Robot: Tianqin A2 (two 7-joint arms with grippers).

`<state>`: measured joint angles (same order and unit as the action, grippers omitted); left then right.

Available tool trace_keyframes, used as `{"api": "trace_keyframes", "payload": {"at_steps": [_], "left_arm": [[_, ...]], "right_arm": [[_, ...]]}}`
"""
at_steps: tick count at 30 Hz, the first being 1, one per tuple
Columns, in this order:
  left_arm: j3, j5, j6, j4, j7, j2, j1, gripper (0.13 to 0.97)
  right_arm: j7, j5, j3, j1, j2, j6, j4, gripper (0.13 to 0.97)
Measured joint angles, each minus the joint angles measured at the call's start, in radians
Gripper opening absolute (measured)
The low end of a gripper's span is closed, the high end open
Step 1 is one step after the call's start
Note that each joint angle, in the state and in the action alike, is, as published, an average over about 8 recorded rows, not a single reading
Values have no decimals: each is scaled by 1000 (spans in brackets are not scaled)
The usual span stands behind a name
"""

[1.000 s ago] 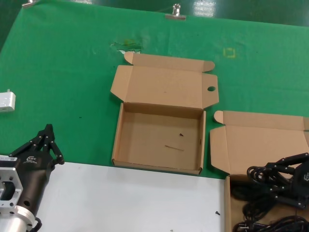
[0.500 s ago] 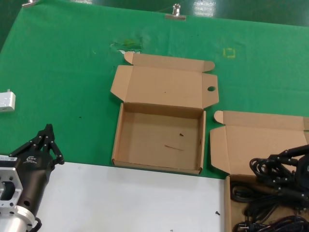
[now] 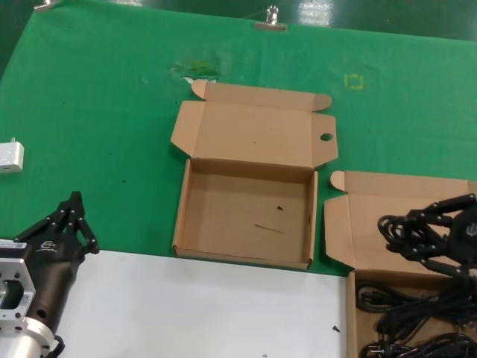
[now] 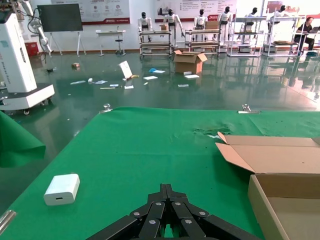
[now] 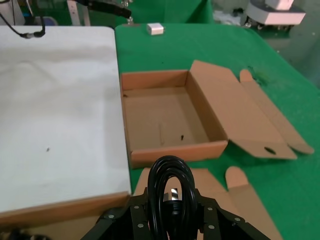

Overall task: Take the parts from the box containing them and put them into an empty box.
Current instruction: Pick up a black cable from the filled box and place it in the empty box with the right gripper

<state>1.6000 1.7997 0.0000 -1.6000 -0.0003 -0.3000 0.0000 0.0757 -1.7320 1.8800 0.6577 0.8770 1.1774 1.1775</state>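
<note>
1. Black power cords (image 3: 417, 324), thin rubbery cables coiled in bundles, lie in the shallow brown cardboard mailer box (image 3: 350, 313) at the right edge of the head view; its hinged lid (image 3: 395, 224) stands open with a rounded corner tab.
2. Right hand (image 3: 421, 237), black and multi-fingered, hangs above that box, in front of its open lid, pinching one coiled black cord bundle (image 3: 402, 233); the right wrist view shows the loop (image 5: 171, 192) clamped between the fingers (image 5: 137, 215), raised clear of the box floor.
3. Empty shallow brown cardboard mailer box (image 3: 182, 216) sits on the green cloth-covered worktop (image 3: 97, 112) in the middle of the head view, just beside the cord box and to its left; a round hole (image 3: 326, 137) pierces one side flap of its open lid, and a dark speck (image 3: 279, 208) and a faint scratch (image 3: 268, 227) mark its floor.
4. Left hand (image 3: 73, 212) is parked low at the left, at the edge of a white sheet (image 3: 201, 306), well apart from both boxes; its black fingers (image 4: 167, 212) are pressed together on nothing in the left wrist view.
5. Small white rectangular adapter (image 3: 10, 157) rests on the green cloth at far left.
6. Metal clip (image 3: 270, 22) holds the cloth at the far edge.
</note>
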Motion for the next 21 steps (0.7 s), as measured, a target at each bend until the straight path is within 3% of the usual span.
{"api": "trace_keyframes", "payload": {"at_steps": [21], "left_arm": [[0, 0, 0, 0, 0, 0, 0, 139]], "right_arm": [[35, 34, 65, 153, -200, -25, -108, 309]]}}
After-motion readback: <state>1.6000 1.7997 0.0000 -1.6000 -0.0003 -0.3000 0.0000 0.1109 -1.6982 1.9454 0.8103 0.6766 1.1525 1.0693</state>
